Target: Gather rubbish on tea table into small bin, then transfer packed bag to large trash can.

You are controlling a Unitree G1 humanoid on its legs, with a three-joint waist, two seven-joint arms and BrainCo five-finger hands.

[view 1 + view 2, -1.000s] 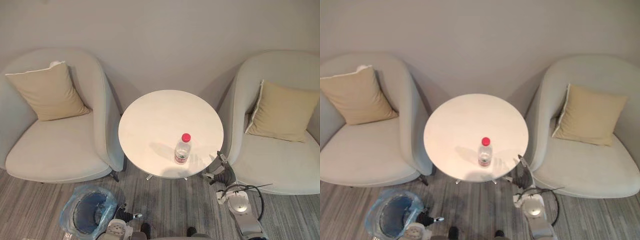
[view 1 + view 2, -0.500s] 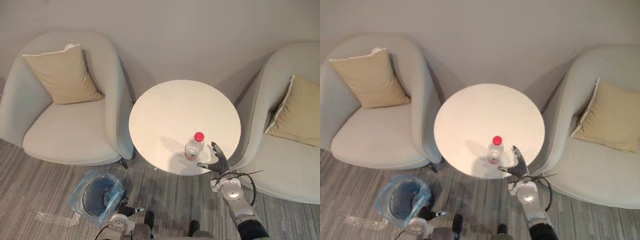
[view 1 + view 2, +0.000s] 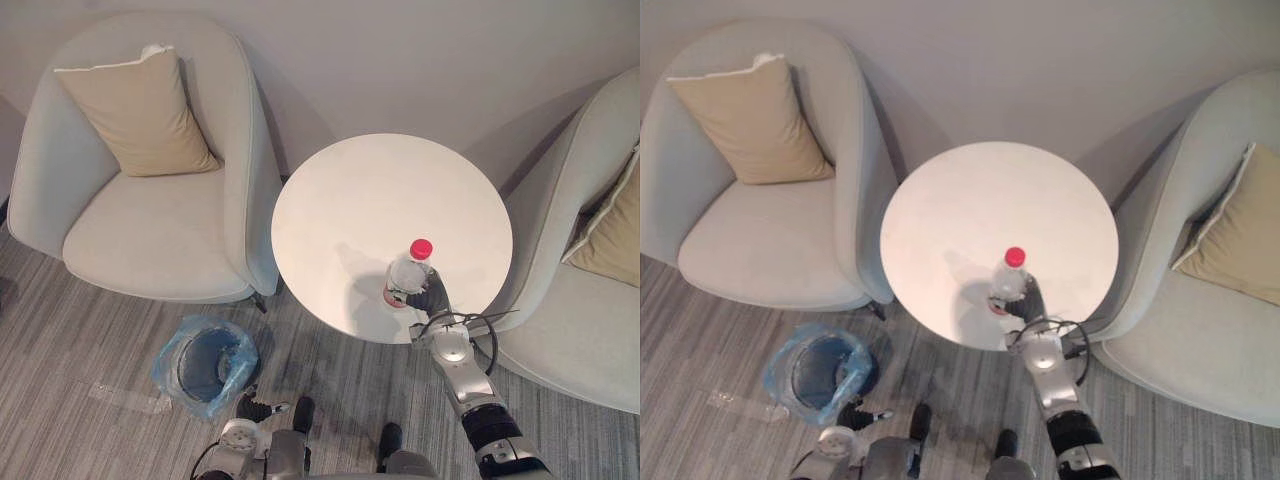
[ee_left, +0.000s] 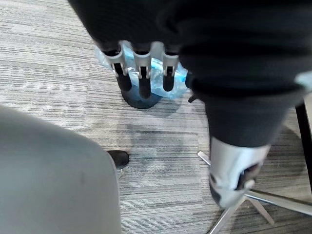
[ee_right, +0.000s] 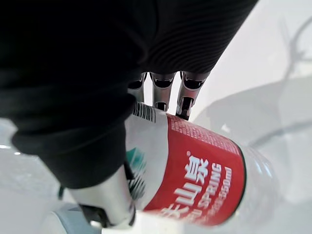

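In the left eye view, the bottle [image 3: 409, 273], clear plastic with a red cap, is seen upright against the round white table [image 3: 350, 200], close to its near edge and toward its right side. The right hand [image 3: 430, 296] lies against the bottle's lower body from the near side. On the floor off the table's near left edge sits the small bin [image 3: 205, 362], lined with a blue bag, and the left hand [image 3: 252, 409] hangs low just beside it.

The right eye view gives the same layout. The cap rises clear above the right hand. I cannot tell whether the bottle's base rests on the table or is just off it.

In the left wrist view, the left hand's fingers [image 4: 141, 78] hang straight and loose with nothing in them. The small bin is on the floor beyond them.

In the right wrist view, the right hand's fingers [image 5: 168, 92] curl round the far side of the bottle and its thumb [image 5: 109, 204] bears on the near side, so the grasp is closing over the red label.

The bottle looks light, though its fill cannot be read. Its thin walls would likely give under a hard squeeze, and the glossy label may let it slip. The labelled middle, where the hand sits, seems the best place to hold it: low enough to keep it from tipping, with moderate pressure.
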